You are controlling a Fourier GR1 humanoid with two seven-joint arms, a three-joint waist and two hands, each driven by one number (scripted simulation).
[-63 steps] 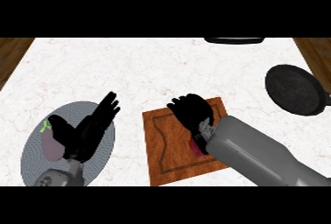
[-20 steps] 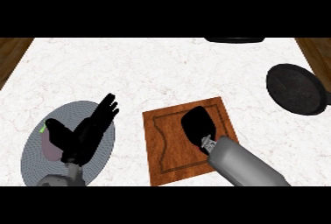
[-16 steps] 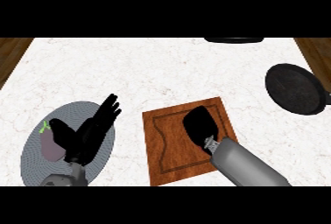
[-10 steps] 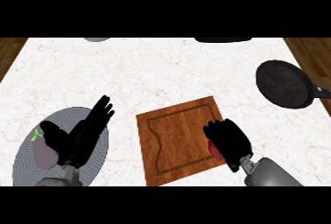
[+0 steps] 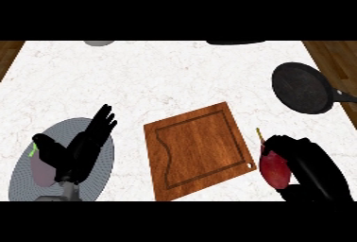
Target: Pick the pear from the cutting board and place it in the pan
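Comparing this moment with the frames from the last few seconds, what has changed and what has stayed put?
The right hand, earlier over the cutting board, has pulled off to the board's right side and now curls round the dark red pear, which is off the board. The view has also shifted. The left hand stays open over the grey plate, and the pan still holds nothing.

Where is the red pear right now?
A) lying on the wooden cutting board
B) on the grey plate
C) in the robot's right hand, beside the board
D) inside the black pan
C: the red pear sits in the curled right hand, off the right edge of the cutting board and not yet in the pan.
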